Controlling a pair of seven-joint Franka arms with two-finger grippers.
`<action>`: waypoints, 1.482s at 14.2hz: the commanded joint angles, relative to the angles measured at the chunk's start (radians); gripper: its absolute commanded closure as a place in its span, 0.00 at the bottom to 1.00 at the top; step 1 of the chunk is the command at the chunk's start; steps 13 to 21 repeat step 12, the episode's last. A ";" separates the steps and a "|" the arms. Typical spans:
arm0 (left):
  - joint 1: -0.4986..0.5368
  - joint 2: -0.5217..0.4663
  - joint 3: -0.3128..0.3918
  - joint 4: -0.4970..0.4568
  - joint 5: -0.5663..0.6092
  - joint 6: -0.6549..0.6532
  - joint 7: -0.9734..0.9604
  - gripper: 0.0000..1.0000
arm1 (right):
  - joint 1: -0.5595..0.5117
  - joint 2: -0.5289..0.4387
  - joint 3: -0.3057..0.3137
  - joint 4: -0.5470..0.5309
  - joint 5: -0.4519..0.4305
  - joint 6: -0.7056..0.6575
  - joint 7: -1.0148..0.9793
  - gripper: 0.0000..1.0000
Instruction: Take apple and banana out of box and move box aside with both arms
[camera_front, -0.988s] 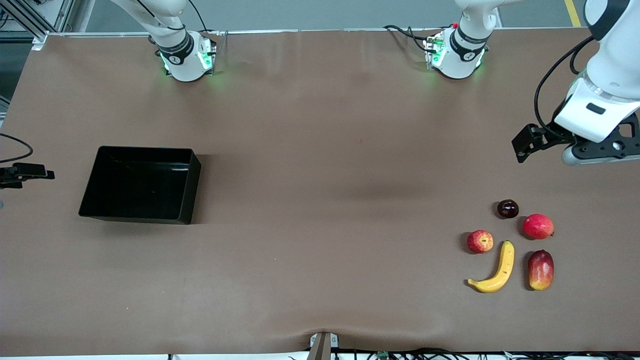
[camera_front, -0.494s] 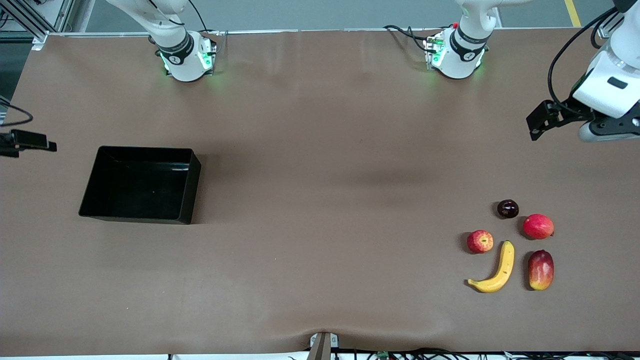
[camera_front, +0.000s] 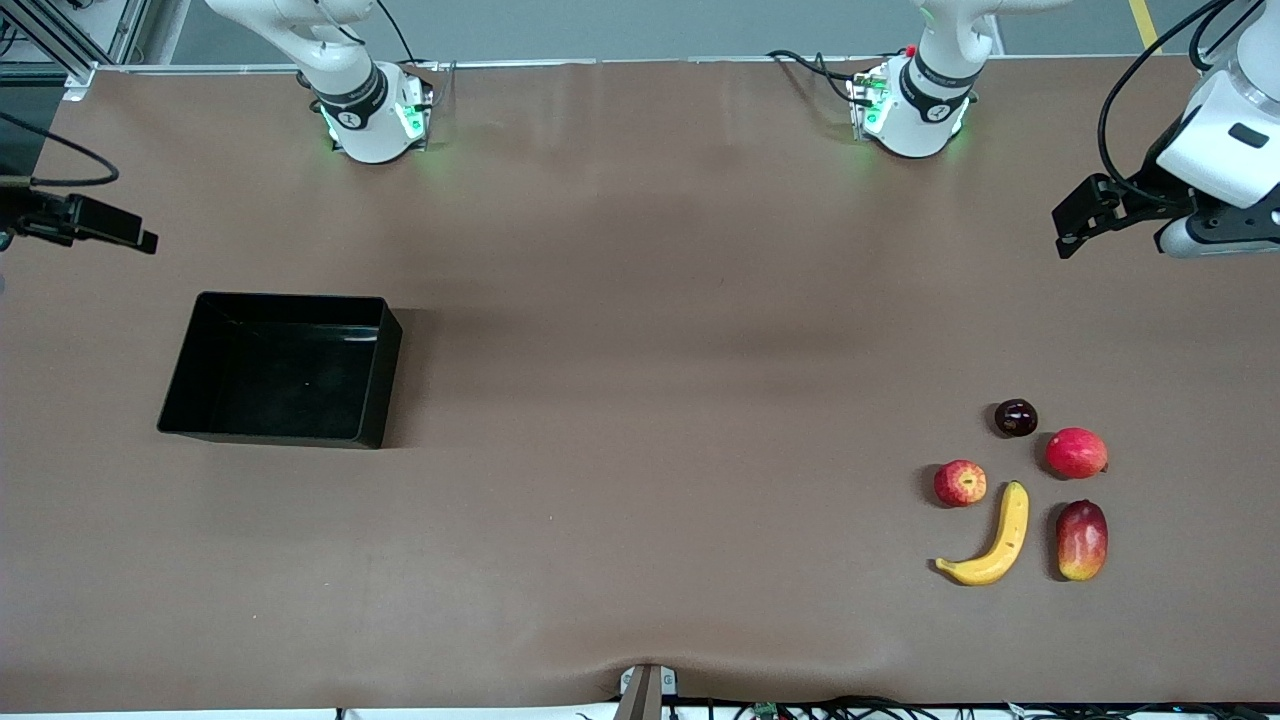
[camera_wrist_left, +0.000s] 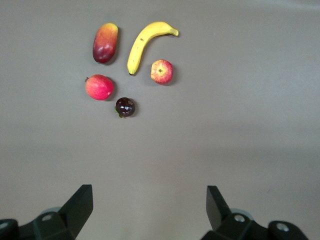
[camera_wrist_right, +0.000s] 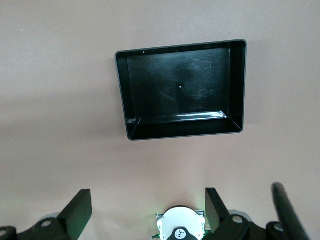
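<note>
The yellow banana lies near the left arm's end of the table, with the small streaked red apple beside it. Both also show in the left wrist view: the banana and the apple. The black box sits empty toward the right arm's end; it also shows in the right wrist view. My left gripper is open and empty, high over bare table short of the fruits. My right gripper is open and empty, high over the table between the box and its own base.
A plain red round fruit, an oblong red-yellow mango and a small dark fruit lie close around the banana and apple. The arm bases stand along the table's robot edge. A wide bare brown stretch separates box and fruits.
Both hands have moved up the front view, toward the robots' edge of the table. The fruits and the box have not moved.
</note>
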 joint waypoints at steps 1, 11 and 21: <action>0.002 -0.019 0.005 -0.012 -0.023 -0.010 0.034 0.00 | 0.036 -0.075 -0.013 -0.052 0.007 0.006 -0.042 0.00; 0.003 -0.014 0.008 0.003 -0.021 -0.010 0.034 0.00 | 0.110 -0.195 -0.125 -0.154 -0.026 0.049 -0.268 0.00; 0.005 -0.014 0.008 0.003 -0.021 -0.018 0.034 0.00 | 0.107 -0.194 -0.125 -0.154 -0.026 0.054 -0.297 0.00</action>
